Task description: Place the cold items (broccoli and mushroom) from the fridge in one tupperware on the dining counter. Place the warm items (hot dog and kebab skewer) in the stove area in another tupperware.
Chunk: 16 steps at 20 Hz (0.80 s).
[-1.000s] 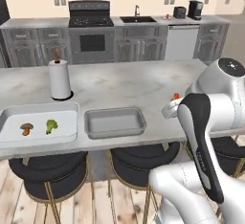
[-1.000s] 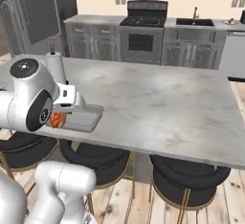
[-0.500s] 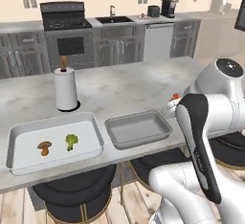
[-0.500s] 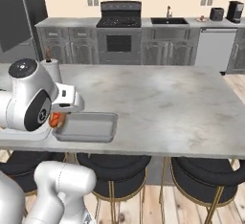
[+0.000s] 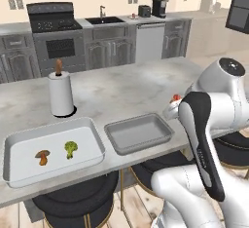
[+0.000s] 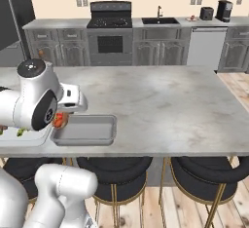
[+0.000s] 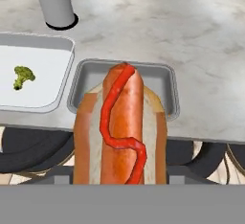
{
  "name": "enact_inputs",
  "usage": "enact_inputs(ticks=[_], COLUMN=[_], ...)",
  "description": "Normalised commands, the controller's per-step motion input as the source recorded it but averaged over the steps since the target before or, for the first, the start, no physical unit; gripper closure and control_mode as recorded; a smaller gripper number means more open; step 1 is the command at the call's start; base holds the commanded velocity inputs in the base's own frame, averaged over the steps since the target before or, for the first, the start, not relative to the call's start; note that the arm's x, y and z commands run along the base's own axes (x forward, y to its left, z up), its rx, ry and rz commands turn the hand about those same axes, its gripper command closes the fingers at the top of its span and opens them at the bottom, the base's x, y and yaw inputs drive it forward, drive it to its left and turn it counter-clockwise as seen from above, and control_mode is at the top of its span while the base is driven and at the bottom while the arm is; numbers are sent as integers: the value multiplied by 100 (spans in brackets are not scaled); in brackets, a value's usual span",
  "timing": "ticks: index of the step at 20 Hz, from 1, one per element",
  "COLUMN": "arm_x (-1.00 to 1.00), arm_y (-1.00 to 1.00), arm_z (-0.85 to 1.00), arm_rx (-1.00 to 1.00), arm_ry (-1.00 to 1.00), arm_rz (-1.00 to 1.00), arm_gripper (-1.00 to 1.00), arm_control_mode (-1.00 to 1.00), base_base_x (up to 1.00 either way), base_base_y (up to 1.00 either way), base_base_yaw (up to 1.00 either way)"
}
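Observation:
The hot dog (image 7: 120,132), a sausage in a bun with a ketchup squiggle, is held by my gripper (image 6: 61,116), which is shut on it; the fingers show on either side of the bun. It hangs over the near edge of the dining counter, just in front of an empty grey tupperware (image 7: 170,90) (image 5: 138,132) (image 6: 86,129). Left of that lies a white tupperware (image 5: 53,151) (image 7: 48,82) holding the broccoli (image 5: 71,149) (image 7: 22,77) and the mushroom (image 5: 43,157). A red tip of the hot dog (image 5: 176,98) shows beside my arm. The kebab skewer is out of view.
A paper towel roll (image 5: 61,95) (image 7: 53,3) stands on the counter behind the white tupperware. Black stools (image 6: 204,173) line the counter's near side. The stove (image 6: 111,21), sink and dishwasher run along the back wall.
The whole picture has shifted: the base has driven, and both tupperwares now sit further right in the left base view. The hot dog stays in my grip.

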Motion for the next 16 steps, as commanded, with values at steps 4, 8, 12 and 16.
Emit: enact_inputs(ticks=[4,8,12,16], arm_x=[74,56,46,41], arm_y=[14,24,28,30], arm_z=[-32,-44,-61,-65], arm_rx=[0,-7,-16,-28], arm_ry=[11,8,15,21], arm_rz=[80,84,69,45], arm_gripper=[100,100,100,100], arm_control_mode=[-100,-100,-100,-100], base_base_x=[0,0,0,0], base_base_y=[0,0,0,0], base_base_yaw=[0,0,0,0])
